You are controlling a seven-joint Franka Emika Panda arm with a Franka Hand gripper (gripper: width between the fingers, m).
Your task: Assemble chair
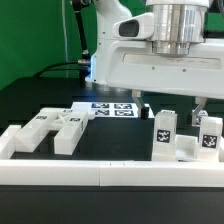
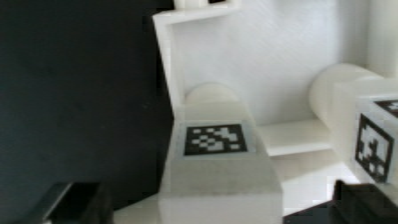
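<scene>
The chair is in loose white parts. A flat, slotted slab (image 1: 52, 129) lies at the exterior view's left. Two upright tagged pieces stand at the right, one (image 1: 163, 136) below my gripper (image 1: 171, 107) and one (image 1: 208, 136) beside it. In the wrist view the nearer tagged piece (image 2: 221, 150) runs between my two dark fingers, with a gap on each side. My gripper (image 2: 217, 203) is open and holds nothing. The second tagged piece (image 2: 375, 140) and a rounded white part (image 2: 343, 92) sit beside it.
The marker board (image 1: 110, 108) lies flat on the black table behind the parts. A long low white border rail (image 1: 100, 176) runs along the front and turns up the left side (image 1: 12, 140). A green backdrop stands behind.
</scene>
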